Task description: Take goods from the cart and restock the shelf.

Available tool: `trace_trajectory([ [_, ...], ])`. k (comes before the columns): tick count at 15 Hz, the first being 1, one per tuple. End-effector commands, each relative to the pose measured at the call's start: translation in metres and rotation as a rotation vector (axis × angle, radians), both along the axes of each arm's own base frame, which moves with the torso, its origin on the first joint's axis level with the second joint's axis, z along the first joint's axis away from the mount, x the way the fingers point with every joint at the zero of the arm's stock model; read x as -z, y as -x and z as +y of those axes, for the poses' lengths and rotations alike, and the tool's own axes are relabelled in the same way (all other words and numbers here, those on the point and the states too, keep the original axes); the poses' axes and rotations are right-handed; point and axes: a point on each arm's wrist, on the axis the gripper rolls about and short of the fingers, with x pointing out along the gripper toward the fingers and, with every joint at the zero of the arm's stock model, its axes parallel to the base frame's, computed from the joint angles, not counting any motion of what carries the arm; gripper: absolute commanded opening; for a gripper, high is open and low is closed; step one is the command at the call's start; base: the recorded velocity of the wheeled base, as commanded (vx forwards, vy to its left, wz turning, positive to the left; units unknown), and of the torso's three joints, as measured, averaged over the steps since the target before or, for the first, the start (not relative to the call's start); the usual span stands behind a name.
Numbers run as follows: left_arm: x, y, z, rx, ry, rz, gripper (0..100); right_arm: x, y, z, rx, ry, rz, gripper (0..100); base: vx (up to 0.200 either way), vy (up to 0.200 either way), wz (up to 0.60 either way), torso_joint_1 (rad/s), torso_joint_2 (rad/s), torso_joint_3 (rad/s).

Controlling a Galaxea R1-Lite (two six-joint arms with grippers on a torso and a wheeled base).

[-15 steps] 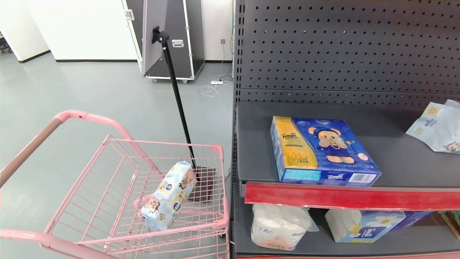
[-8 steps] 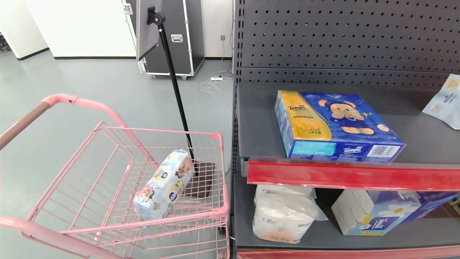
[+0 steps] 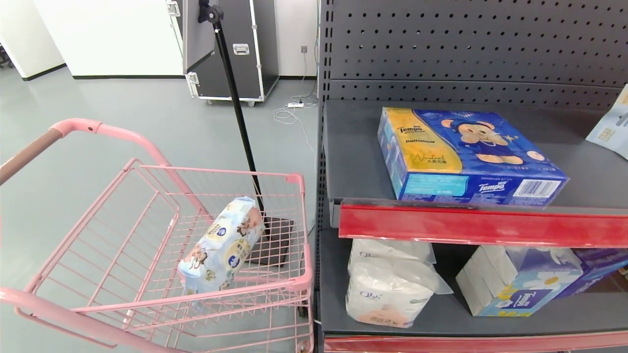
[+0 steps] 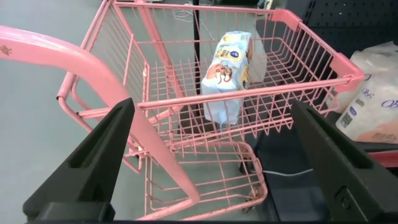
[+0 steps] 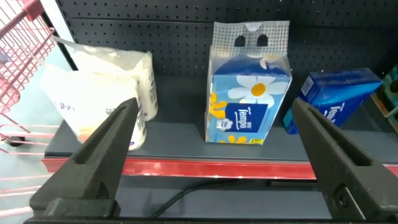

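Counts, left to right in the head view:
- 1 pink cart [image 3: 113, 131], lower left. 1 soft wipes pack [image 3: 221, 255] left inside, clear of the right end wall of the basket.
- 1 black stand [image 3: 240, 117] behind the cart, 1 flight case [image 3: 235, 49] top centre.
- shelf [image 3: 353, 147], right half. Upper deck: 1 blue-yellow tissue box [image 3: 466, 157] lying flat at the front edge, 1 pale pouch [image 3: 613, 125] at the far right edge.
- Lower deck: 2 white tissue packs [image 3: 387, 287], 1 flower-print tissue pack [image 3: 515, 287], 1 dark blue box [image 5: 339, 99] beside it.

Arms:
- left gripper [image 4: 211, 104] hovers by the cart handle [image 4: 74, 59], aimed into the basket at the wipes pack [image 4: 231, 68]. Fingers spread wide, nothing held or touched.
- right gripper [image 5: 214, 102] faces the lower deck, level with its red front strip [image 5: 205, 168]. Fingers spread wide, empty, clear of the packs.
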Motion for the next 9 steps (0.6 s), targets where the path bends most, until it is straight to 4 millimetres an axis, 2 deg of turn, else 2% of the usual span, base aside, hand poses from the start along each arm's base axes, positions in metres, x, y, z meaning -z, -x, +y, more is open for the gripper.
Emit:
trace_trajectory([
  [1, 0.0000, -0.0001, 0.0000, 0.001, 0.000, 0.001, 100, 0.0000, -0.0001, 0.0000, 0.000, 0.001, 0.001, 100, -0.200, 0.200, 0.00, 0.007, 0.00, -0.002],
  [2, 0.0000, -0.0001, 0.0000, 0.000, 0.000, 0.001, 100, 0.0000, -0.0001, 0.0000, 0.000, 0.001, 0.001, 100, -0.200, 0.200, 0.00, 0.007, 0.01, 0.002],
  [3, 0.0000, -0.0001, 0.0000, 0.000, 0.000, 0.001, 100, 0.0000, -0.0001, 0.0000, 0.000, 0.001, 0.001, 100, 0.000, 0.200, 0.00, 0.002, 0.00, 0.007],
  [9, 0.0000, -0.0001, 0.0000, 0.000, 0.000, 0.001, 100, 0.0000, -0.0001, 0.0000, -0.002, 0.001, 0.001, 100, 0.000, 0.000, 0.00, 0.000, 0.00, 0.000],
])
